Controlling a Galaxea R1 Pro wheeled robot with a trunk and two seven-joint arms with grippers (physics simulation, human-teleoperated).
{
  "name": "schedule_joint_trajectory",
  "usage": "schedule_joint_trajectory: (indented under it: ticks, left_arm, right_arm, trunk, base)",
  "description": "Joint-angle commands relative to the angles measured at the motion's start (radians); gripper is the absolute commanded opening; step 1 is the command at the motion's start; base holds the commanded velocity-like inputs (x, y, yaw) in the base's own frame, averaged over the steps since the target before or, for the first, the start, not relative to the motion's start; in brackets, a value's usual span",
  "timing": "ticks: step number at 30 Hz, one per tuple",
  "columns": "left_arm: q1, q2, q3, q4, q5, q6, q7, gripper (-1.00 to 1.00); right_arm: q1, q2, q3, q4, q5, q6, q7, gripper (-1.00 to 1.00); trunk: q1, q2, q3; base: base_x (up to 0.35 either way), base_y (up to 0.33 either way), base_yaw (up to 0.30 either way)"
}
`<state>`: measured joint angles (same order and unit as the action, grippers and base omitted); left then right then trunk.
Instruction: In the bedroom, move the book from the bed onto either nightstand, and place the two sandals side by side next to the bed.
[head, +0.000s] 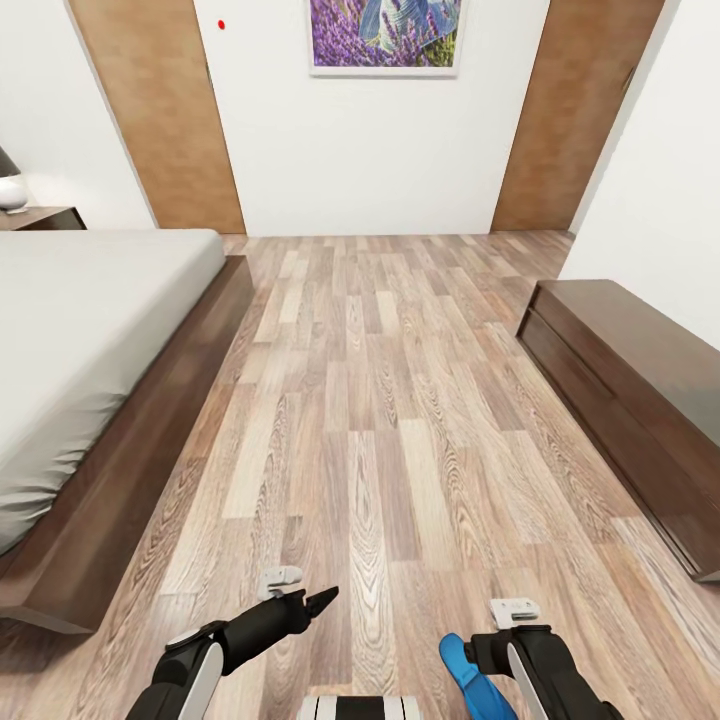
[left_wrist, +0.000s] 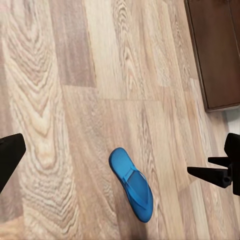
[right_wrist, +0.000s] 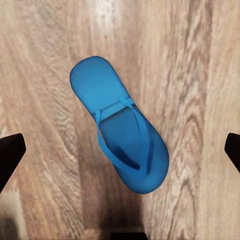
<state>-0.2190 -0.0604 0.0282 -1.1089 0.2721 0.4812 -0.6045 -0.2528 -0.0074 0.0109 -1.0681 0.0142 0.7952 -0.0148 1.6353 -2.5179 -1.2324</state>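
One bright blue sandal (head: 468, 676) lies flat on the wood floor at the bottom of the head view, just left of my right arm. In the right wrist view the sandal (right_wrist: 120, 132) lies straps up, straight below my right gripper (right_wrist: 120, 150), which is open with a finger on either side and not touching it. My left gripper (left_wrist: 120, 160) is open too, hovering over the floor with the same sandal (left_wrist: 131, 184) off to its right. The bed (head: 90, 330) runs along the left, with a nightstand (head: 45, 217) at its far end. The book is out of view.
A long low dark cabinet (head: 620, 380) stands against the right wall. A wide strip of plank floor (head: 380, 400) runs between it and the bed's dark frame (head: 150, 450). Two light-brown panels and a framed picture are on the far wall.
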Motion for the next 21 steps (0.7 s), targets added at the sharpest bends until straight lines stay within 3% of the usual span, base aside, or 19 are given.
schedule_joint_trajectory:
  ticks: [1, 21]
  left_arm:
    - [0.000, -0.001, 0.003, 0.000, 0.006, 0.008, -0.003, 1.00]
    - [0.000, -0.002, 0.004, 0.013, 0.007, 0.007, -0.001, 1.00]
  right_arm:
    - [0.000, 0.000, 0.001, -0.001, 0.001, 0.004, -0.002, 1.00]
    - [0.000, 0.001, 0.003, 0.005, 0.001, 0.001, -0.002, 1.00]
  trunk:
    - [0.000, 0.000, -0.001]
    - [0.000, 0.000, -0.001]
  base:
    - [0.000, 0.000, 0.000]
    - [0.000, 0.000, 0.000]
